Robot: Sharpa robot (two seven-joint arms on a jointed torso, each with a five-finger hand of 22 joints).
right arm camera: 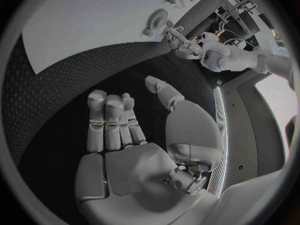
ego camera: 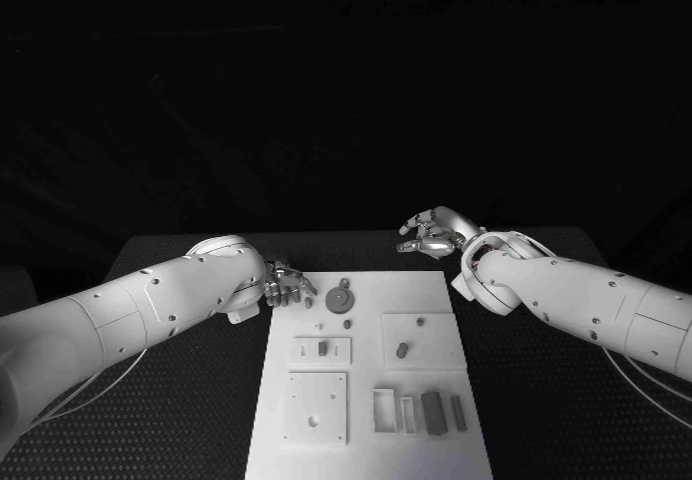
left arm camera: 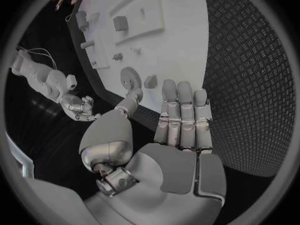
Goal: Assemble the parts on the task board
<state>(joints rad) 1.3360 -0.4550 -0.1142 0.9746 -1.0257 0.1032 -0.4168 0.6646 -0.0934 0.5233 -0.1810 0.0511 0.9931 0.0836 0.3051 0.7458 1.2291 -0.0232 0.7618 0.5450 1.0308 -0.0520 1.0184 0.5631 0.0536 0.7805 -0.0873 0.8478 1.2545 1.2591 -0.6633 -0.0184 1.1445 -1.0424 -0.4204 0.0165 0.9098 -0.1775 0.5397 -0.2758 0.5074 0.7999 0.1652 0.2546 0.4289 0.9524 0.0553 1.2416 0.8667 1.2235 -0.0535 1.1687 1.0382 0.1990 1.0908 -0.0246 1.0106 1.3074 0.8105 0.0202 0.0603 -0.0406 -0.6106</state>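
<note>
No readable text, label, brand or number anywhere (the task board [ego camera: 368,400] bears no markings).

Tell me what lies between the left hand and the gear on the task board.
In the head view, a small grey part sits between the left hand and the gear.

This looks like a robot lab: a black table [ego camera: 173,400] with a bumpy mat stands in a dark room, holding a white task board [ego camera: 433,290].
</note>
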